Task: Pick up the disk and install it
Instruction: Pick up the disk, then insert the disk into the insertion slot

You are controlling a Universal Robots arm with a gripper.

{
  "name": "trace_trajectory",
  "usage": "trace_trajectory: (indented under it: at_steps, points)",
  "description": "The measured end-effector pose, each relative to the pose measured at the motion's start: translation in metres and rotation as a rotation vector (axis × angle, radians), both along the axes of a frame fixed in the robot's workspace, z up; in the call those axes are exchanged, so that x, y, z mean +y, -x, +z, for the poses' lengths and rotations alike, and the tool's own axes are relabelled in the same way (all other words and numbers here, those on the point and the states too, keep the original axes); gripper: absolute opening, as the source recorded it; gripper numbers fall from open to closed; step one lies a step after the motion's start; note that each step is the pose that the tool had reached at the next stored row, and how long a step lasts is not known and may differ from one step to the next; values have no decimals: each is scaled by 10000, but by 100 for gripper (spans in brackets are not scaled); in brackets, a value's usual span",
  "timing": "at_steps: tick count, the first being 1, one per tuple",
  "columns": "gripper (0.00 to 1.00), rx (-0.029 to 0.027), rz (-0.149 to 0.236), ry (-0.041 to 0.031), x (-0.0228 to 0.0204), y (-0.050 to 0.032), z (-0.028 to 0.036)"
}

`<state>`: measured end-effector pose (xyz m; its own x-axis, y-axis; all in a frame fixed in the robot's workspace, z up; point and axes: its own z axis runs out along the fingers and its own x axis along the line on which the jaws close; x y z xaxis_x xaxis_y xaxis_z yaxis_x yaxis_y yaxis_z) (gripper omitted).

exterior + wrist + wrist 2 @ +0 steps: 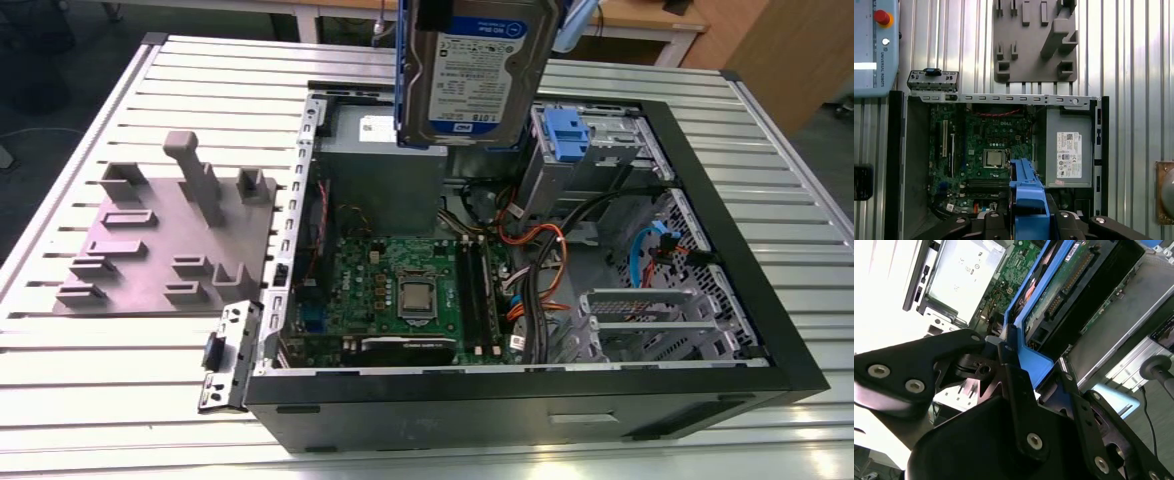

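The disk [474, 70] is a silver hard drive with a white-and-blue label in a blue carrier bracket. In the exterior view it hangs upright in the air above the back of the open computer case [747, 250], over the grey box inside. My gripper [1019, 360] is shut on the end of the blue carrier [1031, 357], black fingers [1014, 375] pressing it from both sides. The drive's circuit-board side [1069, 285] faces the second wrist camera. In the first wrist view the gripper [1026, 222] holds the carrier [1026, 197] over the motherboard [979, 150].
Inside the case are a grey metal box with a white sticker [1066, 150], a drive cage with a blue clip [567, 135], and orange and black cables [534, 245]. A grey fixture plate [160, 240] lies on the slatted table at the exterior view's left. A pendant with a red button [881, 17] lies nearby.
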<state>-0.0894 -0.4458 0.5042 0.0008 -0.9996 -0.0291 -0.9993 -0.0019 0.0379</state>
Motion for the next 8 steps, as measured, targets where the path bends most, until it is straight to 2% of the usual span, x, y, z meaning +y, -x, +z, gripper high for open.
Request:
trace_trajectory:
  at_steps: [6,7,8]
  points:
    - [37,0,-1,0,1,-22,0]
    - [37,0,-1,0,-36,-32,0]
    - [37,0,-1,0,-38,-32,0]
